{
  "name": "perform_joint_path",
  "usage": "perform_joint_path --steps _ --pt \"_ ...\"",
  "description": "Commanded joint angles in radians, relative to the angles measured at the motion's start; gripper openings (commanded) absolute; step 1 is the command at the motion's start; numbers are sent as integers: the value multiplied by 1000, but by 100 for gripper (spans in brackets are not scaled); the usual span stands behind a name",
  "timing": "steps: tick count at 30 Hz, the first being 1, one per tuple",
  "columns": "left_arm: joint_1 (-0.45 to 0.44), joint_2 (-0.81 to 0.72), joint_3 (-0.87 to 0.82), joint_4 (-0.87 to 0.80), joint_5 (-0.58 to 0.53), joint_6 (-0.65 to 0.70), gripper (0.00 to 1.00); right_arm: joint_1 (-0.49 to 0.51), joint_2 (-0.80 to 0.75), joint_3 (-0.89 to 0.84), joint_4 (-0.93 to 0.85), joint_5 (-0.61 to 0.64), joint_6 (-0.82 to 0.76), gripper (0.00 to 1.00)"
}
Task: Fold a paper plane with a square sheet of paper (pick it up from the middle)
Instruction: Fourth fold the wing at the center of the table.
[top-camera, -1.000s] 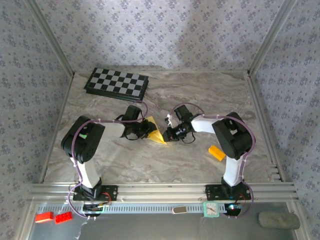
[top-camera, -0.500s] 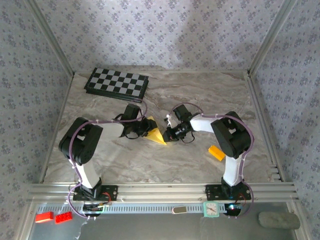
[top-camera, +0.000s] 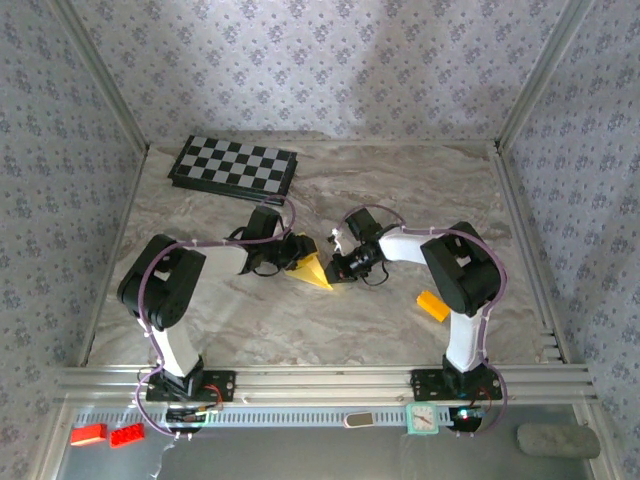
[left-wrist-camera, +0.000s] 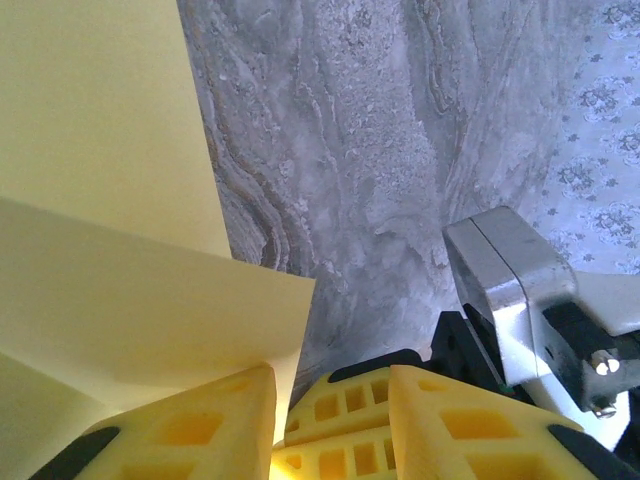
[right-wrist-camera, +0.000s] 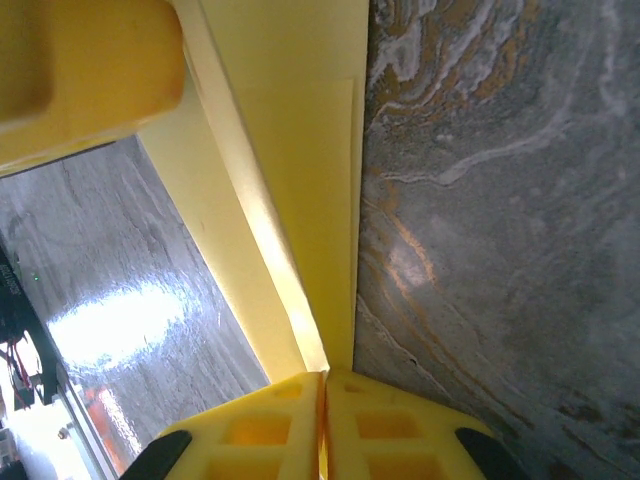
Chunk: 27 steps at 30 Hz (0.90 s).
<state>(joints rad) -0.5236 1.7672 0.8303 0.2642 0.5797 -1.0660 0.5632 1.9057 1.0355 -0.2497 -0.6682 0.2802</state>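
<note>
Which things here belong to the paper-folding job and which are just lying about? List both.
Job: square sheet of paper, partly folded; left hand; right hand, pinching it.
Lying about: checkerboard; orange block; red bricks; small clock.

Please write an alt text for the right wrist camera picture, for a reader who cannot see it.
The right gripper, its two yellow fingers closed together at the bottom edge, pinches a folded yellow sheet of paper that runs up the picture. The grey marbled table lies on the right.
</note>
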Motion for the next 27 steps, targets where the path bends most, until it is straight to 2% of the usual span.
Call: perform_joint_path --steps 1,14,21,27 --pt "5 -15 17 11 18 20 35 5 37 12 -41 51 -12 12" --pt "13 30 22 -62 -31 11 29 0 2 5 -42 25 -4 17" --pt "12 38 38 -61 -20 12 29 -6 -67 -7 -12 -5 22 30" --pt "11 44 41 -60 -15 15 29 -13 -160 -48 39 49 78 37"
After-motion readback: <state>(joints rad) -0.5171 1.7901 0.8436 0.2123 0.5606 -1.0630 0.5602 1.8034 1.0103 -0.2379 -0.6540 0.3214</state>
